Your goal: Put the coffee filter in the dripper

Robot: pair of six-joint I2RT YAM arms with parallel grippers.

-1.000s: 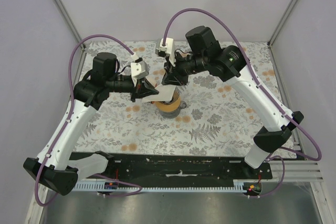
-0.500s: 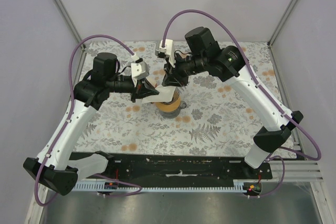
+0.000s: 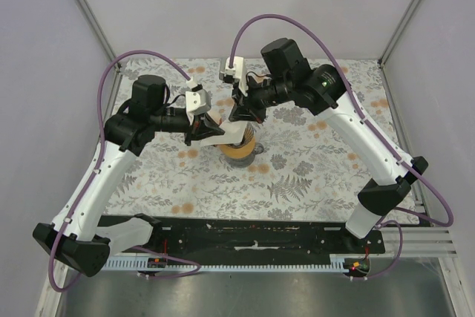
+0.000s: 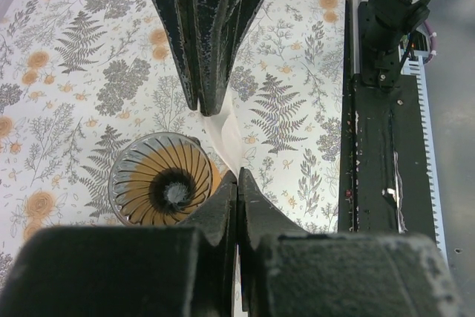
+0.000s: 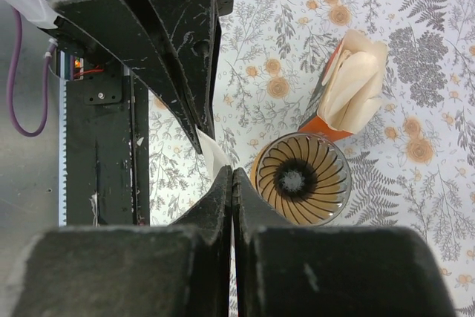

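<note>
Black fingers of the left claw [image 4: 237,177] were pressed together on one edge of the thin white paper coffee filter [image 4: 225,135]. The right claw [image 5: 232,172], likewise closed, pinched the opposite edge. The sheet hung as a narrow strip in the air between the two tips, which faced each other closely. Just beside that strip and lower down stood the grey see-through ribbed funnel-shaped dripper [image 5: 300,178] with its tan-brown collar, upright on the flower-printed tabletop [image 3: 312,176], its mouth turned upward. The filter was outside it, near the rim and not in the cone. Close to the dripper on its far side sat an orange carton [image 5: 326,125] with cream papers [image 5: 349,83] fanning from its open end.
</note>
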